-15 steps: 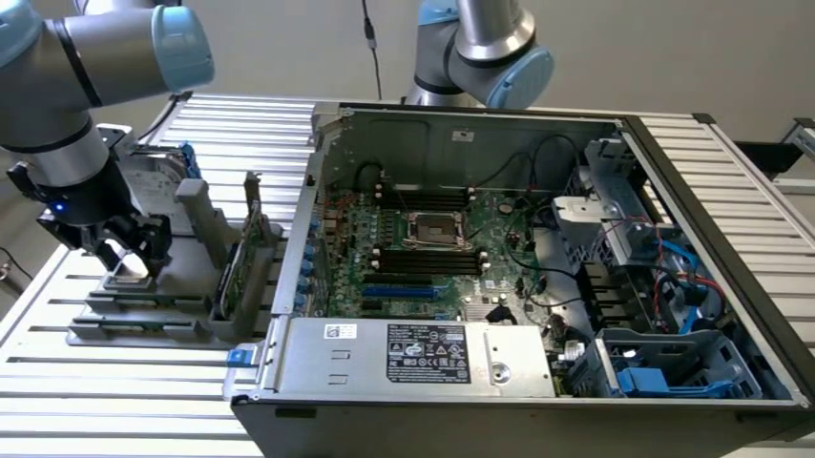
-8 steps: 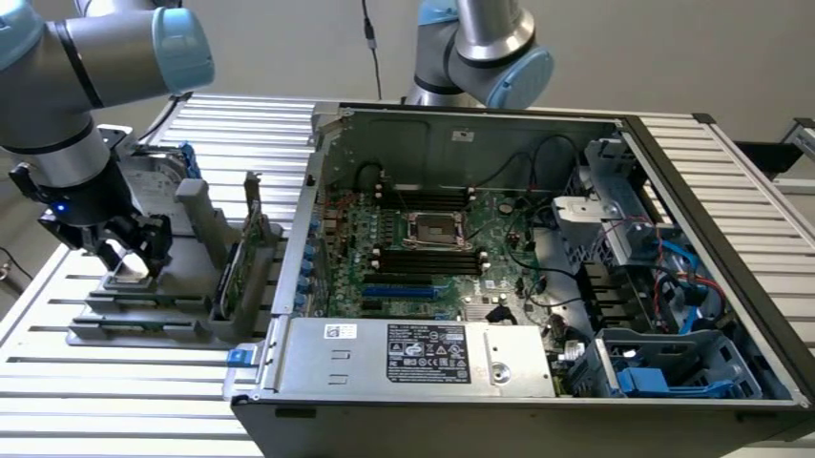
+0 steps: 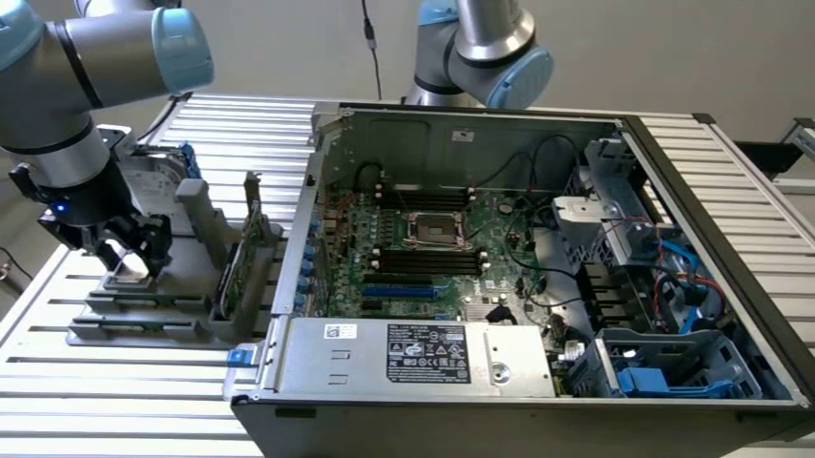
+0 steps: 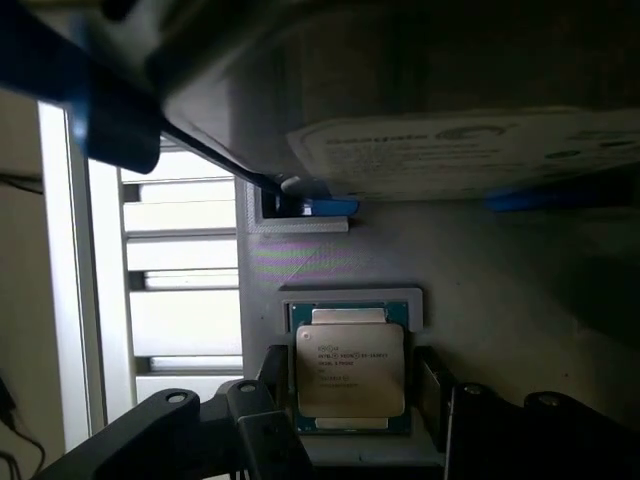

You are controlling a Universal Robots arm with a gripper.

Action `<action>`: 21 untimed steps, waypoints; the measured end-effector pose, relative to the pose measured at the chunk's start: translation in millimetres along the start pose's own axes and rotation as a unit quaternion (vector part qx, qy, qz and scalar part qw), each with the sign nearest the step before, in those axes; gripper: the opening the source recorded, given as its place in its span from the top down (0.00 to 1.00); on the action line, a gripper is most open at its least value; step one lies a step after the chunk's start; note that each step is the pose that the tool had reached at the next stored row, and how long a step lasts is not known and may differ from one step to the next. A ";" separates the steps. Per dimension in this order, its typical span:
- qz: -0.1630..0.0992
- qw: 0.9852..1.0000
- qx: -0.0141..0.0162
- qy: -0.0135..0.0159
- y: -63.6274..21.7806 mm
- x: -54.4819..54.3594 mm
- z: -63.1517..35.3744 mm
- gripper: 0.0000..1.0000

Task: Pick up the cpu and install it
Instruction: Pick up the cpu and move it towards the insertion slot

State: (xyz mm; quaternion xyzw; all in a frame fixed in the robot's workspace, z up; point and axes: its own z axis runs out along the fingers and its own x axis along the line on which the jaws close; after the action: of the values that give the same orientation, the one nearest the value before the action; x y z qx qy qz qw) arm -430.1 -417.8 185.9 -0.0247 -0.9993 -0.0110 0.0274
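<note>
The cpu (image 4: 350, 368) is a small square chip with a silver top and printed text. It lies flat in a pocket of the grey fixture (image 4: 330, 262). My gripper (image 4: 352, 380) is open and lowered over the chip, with one dark finger (image 4: 274, 382) on each side of it. I cannot tell whether the fingers touch its edges. In the exterior view my gripper (image 3: 128, 256) hangs over the fixture (image 3: 153, 307) at the exterior view's left. The open computer case (image 3: 535, 396) lies to the right, with the dark square socket (image 3: 430, 227) on its motherboard.
A silver hard drive (image 4: 470, 150) with blue brackets sits close beside the chip's pocket. Upright cards (image 3: 242, 262) stand in the fixture between my gripper and the case. A second arm (image 3: 484, 48) rises behind the case. The slatted table (image 3: 114, 401) extends in front.
</note>
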 end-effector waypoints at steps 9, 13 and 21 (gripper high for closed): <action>-0.010 1.000 0.001 0.000 0.0 0.0 0.0 0.40; -0.011 1.000 0.001 0.000 0.0 0.0 0.1 0.46; -0.011 1.000 0.001 0.000 0.1 0.2 -3.6 0.46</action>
State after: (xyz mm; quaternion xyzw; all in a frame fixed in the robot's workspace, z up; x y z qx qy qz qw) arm -430.1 -417.8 189.5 -0.0136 -0.9995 -0.0108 0.0277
